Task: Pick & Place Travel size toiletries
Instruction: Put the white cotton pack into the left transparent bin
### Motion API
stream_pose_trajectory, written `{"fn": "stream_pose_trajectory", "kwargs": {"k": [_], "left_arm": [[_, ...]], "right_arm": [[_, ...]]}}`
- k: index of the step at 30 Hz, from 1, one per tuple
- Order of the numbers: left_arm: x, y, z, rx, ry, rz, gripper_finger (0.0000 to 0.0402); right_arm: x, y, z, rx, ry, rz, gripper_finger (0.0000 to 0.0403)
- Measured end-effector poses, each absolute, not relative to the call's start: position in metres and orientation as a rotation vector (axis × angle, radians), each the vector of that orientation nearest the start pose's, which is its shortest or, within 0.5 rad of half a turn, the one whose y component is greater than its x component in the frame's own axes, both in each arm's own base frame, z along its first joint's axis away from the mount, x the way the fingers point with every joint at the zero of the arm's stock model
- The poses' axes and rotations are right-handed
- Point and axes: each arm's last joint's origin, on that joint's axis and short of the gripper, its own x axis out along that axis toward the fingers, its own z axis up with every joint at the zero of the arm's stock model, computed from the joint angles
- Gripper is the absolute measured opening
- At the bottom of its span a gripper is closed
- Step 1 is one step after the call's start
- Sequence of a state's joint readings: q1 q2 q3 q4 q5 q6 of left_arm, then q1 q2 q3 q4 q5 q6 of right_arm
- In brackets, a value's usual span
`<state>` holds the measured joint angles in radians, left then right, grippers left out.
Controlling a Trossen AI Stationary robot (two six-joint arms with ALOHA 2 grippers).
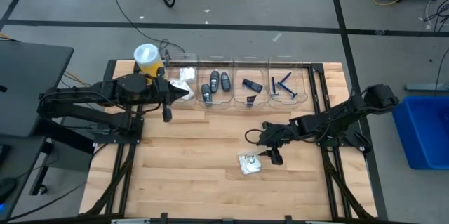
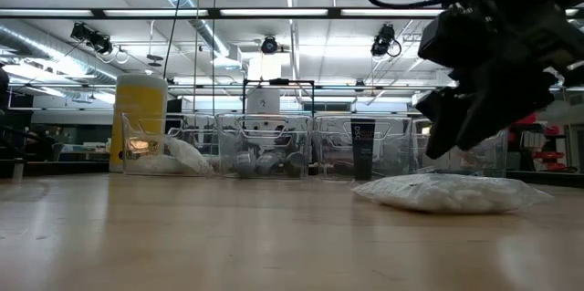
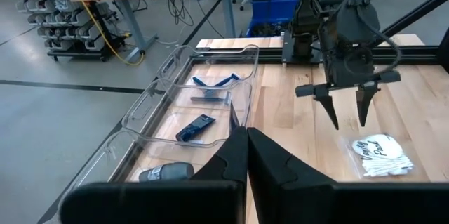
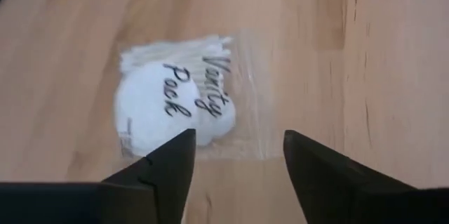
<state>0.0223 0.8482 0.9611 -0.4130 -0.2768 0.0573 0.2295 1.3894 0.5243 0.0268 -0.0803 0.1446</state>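
My right gripper (image 1: 273, 155) hangs just above the bare wood with its fingers (image 4: 168, 161) spread apart and nothing between them; the white packet (image 1: 249, 163) marked "Vanity Pack" lies flat on the table (image 1: 210, 189) just beside and below the fingertips, and in the low view a gap shows between my fingers and its crinkled top, so I am not touching it; through the clear wrap I see cotton swabs and a round white pad; nothing stands between me and the packet, and the boards around it are open wood; farther out, along the table's far edge, runs a row of clear bins (image 1: 238, 83), well apart from the packet; one bin holds thin blue razors (image 1: 283, 87), the next dark rectangular pieces (image 1: 252, 85), the next dark oval pieces (image 1: 215, 85), and the last one more white packets (image 1: 185, 76); beyond that end of the row stands a tall yellow cylinder (image 1: 147, 60) with a white lid; my left gripper (image 1: 168, 94) waits over the white-packet end of the bins, its fingers pressed together and holding nothing; a blue tub (image 1: 424, 129) sits off the table on my right side, and cables trail over the grey floor behind.
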Motion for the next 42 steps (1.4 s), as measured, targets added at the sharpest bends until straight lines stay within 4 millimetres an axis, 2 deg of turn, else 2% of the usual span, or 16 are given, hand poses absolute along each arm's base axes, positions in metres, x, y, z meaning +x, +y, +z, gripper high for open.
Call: {"fn": "stream_pose_trajectory", "kwargs": {"k": [10,19,33,42], "left_arm": [[0.173,0.012,0.360,0.092,0.307,0.289,0.0009],[0.173,0.012,0.360,0.060,0.302,0.295,0.0010],[0.173,0.012,0.361,0.048,0.300,0.318,0.0010],[0.173,0.012,0.361,0.046,0.299,0.322,0.0008]], "right_arm": [[0.240,0.052,0.120,-0.008,0.939,0.127,0.0260],[0.245,0.052,0.113,0.013,0.930,0.169,0.0269],[0.250,0.056,0.110,-0.003,0.896,0.282,0.0204],[0.249,0.057,0.110,-0.015,0.895,0.332,0.0142]]}}
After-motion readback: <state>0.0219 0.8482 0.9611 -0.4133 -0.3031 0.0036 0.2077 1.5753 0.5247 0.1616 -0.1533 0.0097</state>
